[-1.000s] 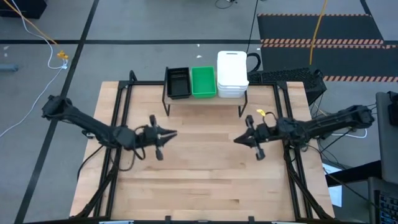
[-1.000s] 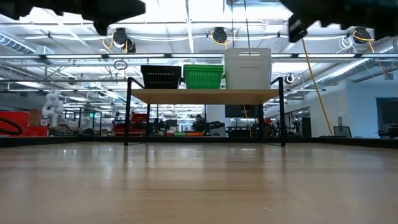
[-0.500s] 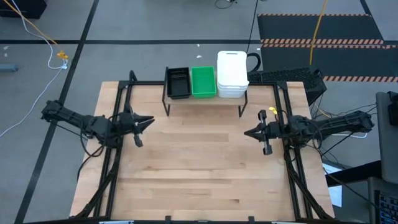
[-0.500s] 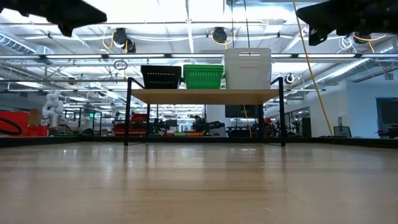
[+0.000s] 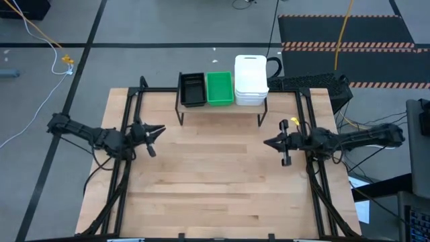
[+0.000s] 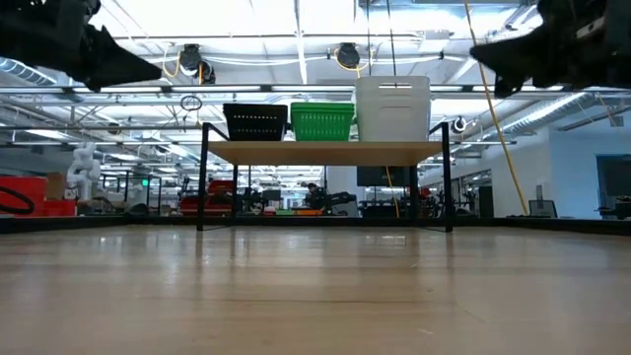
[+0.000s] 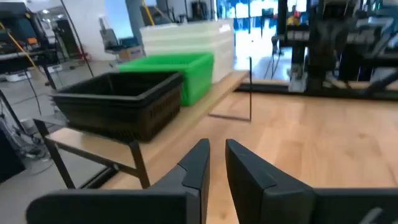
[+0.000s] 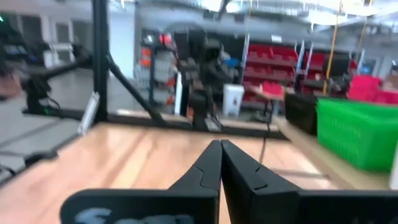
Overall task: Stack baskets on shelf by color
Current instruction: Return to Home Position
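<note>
Now, with black (image 6: 255,121), green (image 6: 321,120) and white baskets (image 6: 392,106) stacked in three piles on the shelf (image 6: 325,152) at the table's (image 5: 215,195) far edge, the left gripper (image 5: 162,128) hovers over the table's left side, fingers (image 7: 198,165) a narrow slit apart and empty, while the right gripper (image 5: 266,142) hangs opposite, fingers (image 8: 208,165) pressed together on nothing; homing well likely means folding each arm in slowly, high, clear of the shelf legs. Black frame rails (image 5: 132,104) run under both arms, and loose cables (image 5: 353,154) by the right arm look the likeliest snags

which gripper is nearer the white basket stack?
Right. The right gripper hangs in front of the white basket stack; the left gripper is farther, out past the black baskets.
</note>
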Robot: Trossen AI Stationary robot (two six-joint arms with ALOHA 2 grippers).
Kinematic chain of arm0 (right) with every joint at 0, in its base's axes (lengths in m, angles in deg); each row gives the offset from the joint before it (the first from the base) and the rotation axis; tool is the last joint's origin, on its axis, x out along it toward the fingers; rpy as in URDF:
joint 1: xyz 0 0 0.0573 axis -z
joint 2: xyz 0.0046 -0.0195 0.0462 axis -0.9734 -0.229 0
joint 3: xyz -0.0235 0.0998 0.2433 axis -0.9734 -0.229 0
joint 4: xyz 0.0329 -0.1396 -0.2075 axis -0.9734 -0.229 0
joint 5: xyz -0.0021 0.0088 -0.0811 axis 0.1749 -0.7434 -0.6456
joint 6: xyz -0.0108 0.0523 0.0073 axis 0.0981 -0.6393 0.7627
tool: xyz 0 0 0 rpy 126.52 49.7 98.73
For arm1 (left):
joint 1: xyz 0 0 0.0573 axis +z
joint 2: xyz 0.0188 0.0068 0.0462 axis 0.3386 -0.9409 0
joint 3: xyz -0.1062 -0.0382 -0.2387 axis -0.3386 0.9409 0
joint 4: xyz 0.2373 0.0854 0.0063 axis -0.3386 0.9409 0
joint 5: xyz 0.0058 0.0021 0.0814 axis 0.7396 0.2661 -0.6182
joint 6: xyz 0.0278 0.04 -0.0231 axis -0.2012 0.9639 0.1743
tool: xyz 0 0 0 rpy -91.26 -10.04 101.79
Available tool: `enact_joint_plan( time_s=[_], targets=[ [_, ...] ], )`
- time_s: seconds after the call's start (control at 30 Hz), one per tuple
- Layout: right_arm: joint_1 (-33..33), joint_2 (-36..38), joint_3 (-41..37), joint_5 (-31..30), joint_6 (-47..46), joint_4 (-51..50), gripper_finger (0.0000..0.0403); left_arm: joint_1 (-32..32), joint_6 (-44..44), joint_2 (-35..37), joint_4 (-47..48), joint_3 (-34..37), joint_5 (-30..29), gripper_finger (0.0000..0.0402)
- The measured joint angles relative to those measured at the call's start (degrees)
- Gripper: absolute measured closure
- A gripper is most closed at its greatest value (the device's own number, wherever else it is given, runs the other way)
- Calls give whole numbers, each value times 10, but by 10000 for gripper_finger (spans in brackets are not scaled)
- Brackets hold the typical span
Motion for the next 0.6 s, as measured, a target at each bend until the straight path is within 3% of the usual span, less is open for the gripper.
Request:
enact_joint_plan(
  time_s=[0.27,0.47,0.6],
  targets=[
    [31,76,43,0,-3,-187,403,-2,15,71,17,3,11,346],
    [34,148,53,0,-3,-255,403,-12,10,95,34,7,11,346],
    [34,166,53,1,-3,-303,403,-14,22,93,-68,66,25,346]
  ],
)
